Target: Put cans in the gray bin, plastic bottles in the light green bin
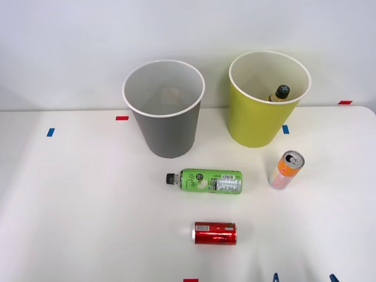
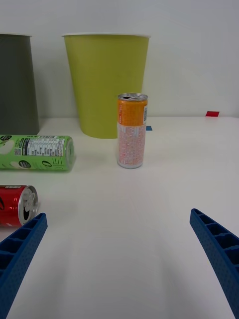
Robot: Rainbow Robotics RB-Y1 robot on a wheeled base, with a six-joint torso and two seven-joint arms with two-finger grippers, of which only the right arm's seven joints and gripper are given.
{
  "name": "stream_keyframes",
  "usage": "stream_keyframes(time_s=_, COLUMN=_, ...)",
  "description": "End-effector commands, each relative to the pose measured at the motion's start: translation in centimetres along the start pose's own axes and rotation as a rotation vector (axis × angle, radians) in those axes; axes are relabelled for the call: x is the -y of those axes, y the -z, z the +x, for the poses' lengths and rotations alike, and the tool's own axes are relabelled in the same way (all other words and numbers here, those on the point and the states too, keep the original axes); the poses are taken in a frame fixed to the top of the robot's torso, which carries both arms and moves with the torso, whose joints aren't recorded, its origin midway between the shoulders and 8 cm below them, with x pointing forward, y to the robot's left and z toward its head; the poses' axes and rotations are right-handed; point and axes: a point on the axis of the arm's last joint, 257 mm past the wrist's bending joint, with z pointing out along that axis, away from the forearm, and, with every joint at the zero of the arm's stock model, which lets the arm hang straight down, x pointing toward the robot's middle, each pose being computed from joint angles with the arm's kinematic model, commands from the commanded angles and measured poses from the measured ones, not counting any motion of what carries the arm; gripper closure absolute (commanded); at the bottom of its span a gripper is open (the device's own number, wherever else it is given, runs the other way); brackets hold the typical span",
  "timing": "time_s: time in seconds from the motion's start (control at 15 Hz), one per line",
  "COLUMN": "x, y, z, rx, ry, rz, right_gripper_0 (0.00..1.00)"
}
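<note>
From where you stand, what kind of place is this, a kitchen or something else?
Probably a lab test bench, not a kitchen: a bare white table against a plain wall, with coloured tape markers on its surface and two sorting bins, the gray bin and the light green bin.

My right gripper [image 2: 119, 259]: two fingers [image 2: 20, 249], blue plastic with hollow cells between ribs, flat inner faces, tapering wedge shape. Front view: just two small blue tips [image 1: 275, 277] poking up at bottom edge, right of centre.
</note>
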Motion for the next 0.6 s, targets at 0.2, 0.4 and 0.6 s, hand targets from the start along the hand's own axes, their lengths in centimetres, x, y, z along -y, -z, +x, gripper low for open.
stream_keyframes(time_s=0.2, x=0.00, y=0.00, z=0.00, rx=0.000, ry=0.000, rz=0.000, right_gripper_0=0.00)
stream_keyframes(time_s=0.4, x=0.00, y=0.00, z=0.00, rx=0.000, ry=0.000, rz=0.000, right_gripper_0=0.00)
stream_keyframes(time_s=0.6, x=0.00, y=0.00, z=0.00, rx=0.000, ry=0.000, rz=0.000, right_gripper_0=0.00)
